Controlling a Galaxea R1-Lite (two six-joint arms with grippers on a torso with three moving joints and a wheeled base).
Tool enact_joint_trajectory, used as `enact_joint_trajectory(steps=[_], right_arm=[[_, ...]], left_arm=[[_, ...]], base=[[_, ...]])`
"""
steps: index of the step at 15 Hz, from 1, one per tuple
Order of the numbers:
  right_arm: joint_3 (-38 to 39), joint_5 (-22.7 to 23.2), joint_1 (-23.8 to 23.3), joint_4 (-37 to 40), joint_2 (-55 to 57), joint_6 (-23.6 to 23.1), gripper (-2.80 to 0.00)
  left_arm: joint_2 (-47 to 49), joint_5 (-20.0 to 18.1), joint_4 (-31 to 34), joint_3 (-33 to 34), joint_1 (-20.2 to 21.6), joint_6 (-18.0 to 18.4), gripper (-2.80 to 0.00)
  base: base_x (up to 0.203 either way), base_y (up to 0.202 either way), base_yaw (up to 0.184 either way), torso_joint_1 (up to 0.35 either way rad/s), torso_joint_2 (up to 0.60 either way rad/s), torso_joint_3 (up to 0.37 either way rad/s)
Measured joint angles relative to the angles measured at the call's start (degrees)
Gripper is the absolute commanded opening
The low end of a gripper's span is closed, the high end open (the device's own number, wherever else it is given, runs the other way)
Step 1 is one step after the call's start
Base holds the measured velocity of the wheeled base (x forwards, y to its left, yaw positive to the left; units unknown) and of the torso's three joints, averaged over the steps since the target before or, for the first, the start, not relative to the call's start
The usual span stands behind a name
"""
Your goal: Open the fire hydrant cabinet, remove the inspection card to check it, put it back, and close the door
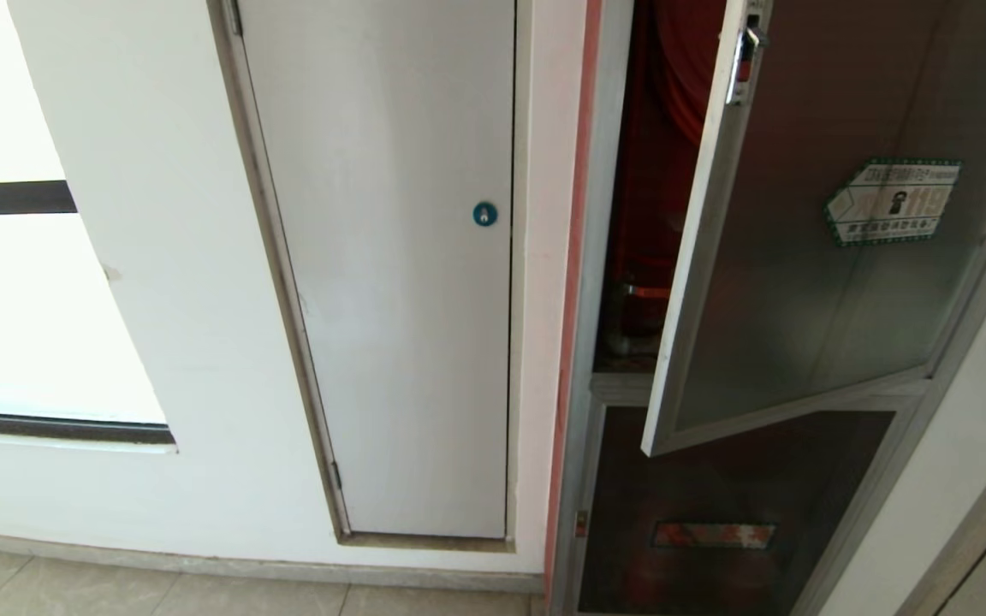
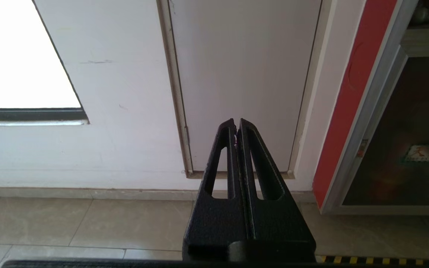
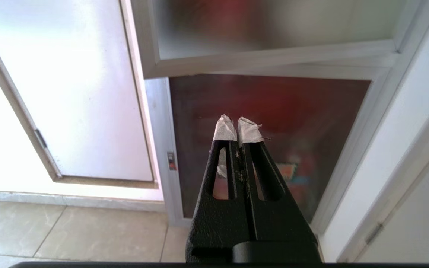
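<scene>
Silver-framed dark glass door [image 1: 810, 257] stands ajar from the red-lined fire hydrant cabinet [image 1: 643, 214]; no inspection card is visible. Right gripper [image 3: 237, 128] hangs below the door, closed and empty; left gripper [image 2: 236, 126] likewise. Advise hooking the door's free edge and swinging it fully open first.

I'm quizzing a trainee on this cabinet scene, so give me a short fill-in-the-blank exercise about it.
1. The door of the fire hydrant cabinet stands ____.
2. The latch on that door is coloured ____.
3. The white door has a round ____ lock.
4. The left gripper and the right gripper are both ____.

Missing words: open; silver; blue; shut
</scene>
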Motion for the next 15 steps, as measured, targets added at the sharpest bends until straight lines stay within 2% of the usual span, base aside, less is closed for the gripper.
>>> enact_joint_trajectory(steps=[2,15], right_arm=[[0.0,0.0,0.0,0.0,0.0,0.0,-2.8],[0.0,0.0,0.0,0.0,0.0,0.0,-2.8]], left_arm=[[0.0,0.0,0.0,0.0,0.0,-0.1,-2.8],[0.0,0.0,0.0,0.0,0.0,-0.2,-2.8]], base=[[-0.114,0.0,0.001,-0.001,0.0,0.004],[0.0,0.0,0.0,0.0,0.0,0.0]])
